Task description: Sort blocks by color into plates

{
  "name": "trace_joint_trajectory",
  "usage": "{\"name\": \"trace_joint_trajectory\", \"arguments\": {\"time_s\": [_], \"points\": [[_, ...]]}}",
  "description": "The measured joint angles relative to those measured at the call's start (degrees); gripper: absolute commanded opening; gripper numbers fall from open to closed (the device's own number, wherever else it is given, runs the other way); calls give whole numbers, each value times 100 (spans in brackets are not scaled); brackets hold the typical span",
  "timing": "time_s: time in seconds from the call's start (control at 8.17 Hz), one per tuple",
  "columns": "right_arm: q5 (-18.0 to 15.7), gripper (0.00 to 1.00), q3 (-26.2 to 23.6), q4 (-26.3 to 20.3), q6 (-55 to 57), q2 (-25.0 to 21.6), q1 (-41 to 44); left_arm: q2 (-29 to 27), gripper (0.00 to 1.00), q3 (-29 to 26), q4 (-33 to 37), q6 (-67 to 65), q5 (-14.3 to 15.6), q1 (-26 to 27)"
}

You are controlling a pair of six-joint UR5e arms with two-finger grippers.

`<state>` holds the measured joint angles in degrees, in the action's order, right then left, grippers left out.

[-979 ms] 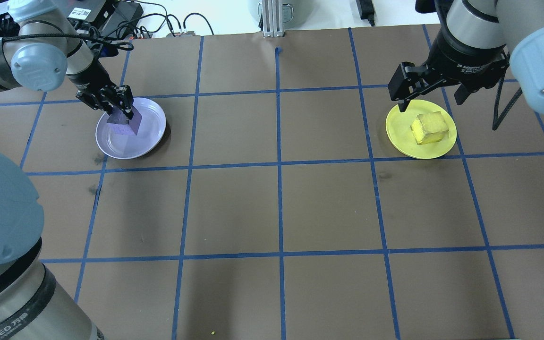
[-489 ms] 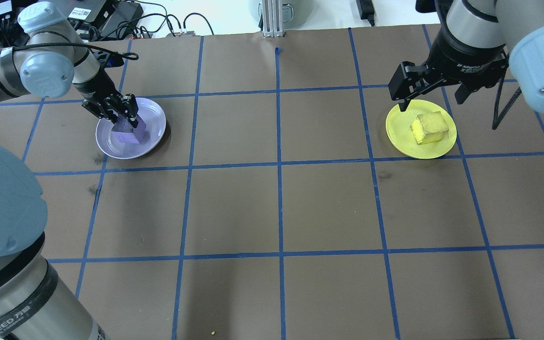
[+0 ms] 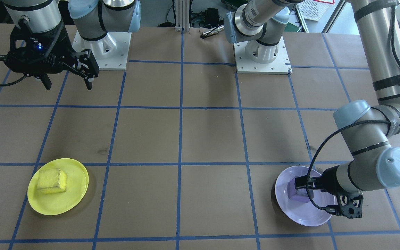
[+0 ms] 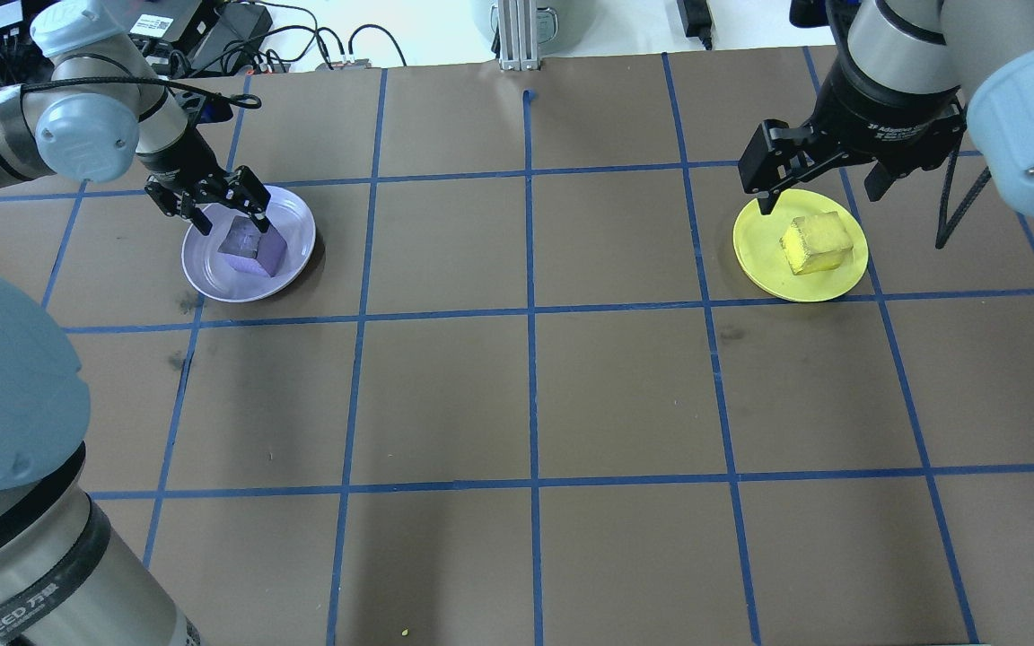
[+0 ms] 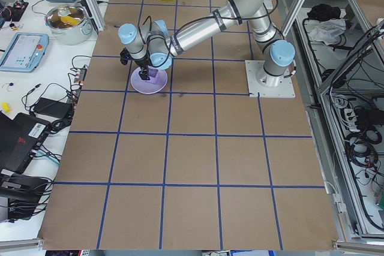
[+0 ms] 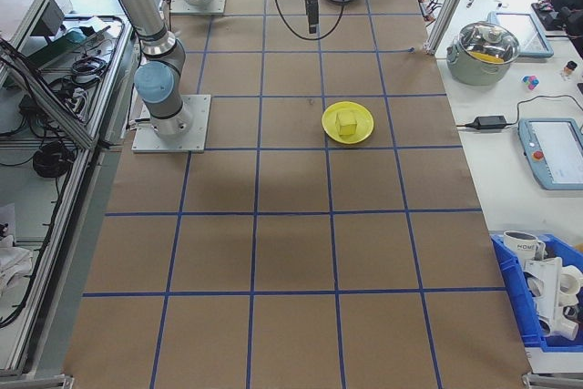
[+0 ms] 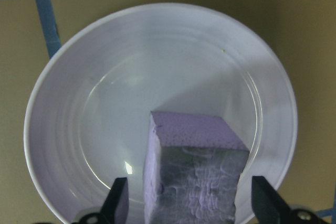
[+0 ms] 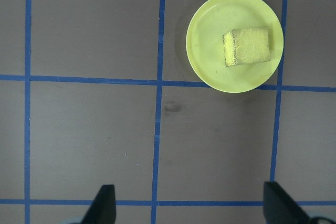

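One purple block point(image 7: 194, 174) in lavender plate point(image 7: 68, 129), between spread left gripper point(image 4: 219, 206) fingers, unheld.

Counter point(image 4: 625, 386): dull brown, gridded with blue tape lines. Yellow plate point(image 4: 764, 269): bright yellow; yellow block point(image 4: 818, 244) on it is a paler, mottled yellow. Lavender plate point(image 4: 212, 280): pale lavender, glossy; purple block point(image 4: 252, 248) is darker purple with greyish rough faces. Both end effectors black: left end effector point(image 4: 216, 208), right end effector point(image 4: 827, 184). Arms silver with pale blue joint caps.
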<state>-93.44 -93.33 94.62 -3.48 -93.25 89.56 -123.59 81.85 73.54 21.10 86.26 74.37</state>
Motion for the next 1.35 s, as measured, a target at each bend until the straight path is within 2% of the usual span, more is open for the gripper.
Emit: {"name": "trace_joint_trajectory", "arguments": {"time_s": [0.49, 0.61, 0.73, 0.98, 1.35], "points": [[28, 100, 5, 90, 30, -5, 0, 485, 100, -226, 280, -338, 53, 184], [49, 100, 4, 154, 41, -3, 0, 665, 100, -251, 366, -645, 149, 407], [77, 100, 2, 182, 53, 2, 7, 843, 100, -261, 403, -1011, 364, 760], [73, 100, 0, 156, 28, -19, 13, 1431, 100, -231, 457, -1532, 590, 1417], [70, 100, 0, 184, -3, -38, 17, 2497, 100, -189, 1054, -1702, 629, 1677]]}}
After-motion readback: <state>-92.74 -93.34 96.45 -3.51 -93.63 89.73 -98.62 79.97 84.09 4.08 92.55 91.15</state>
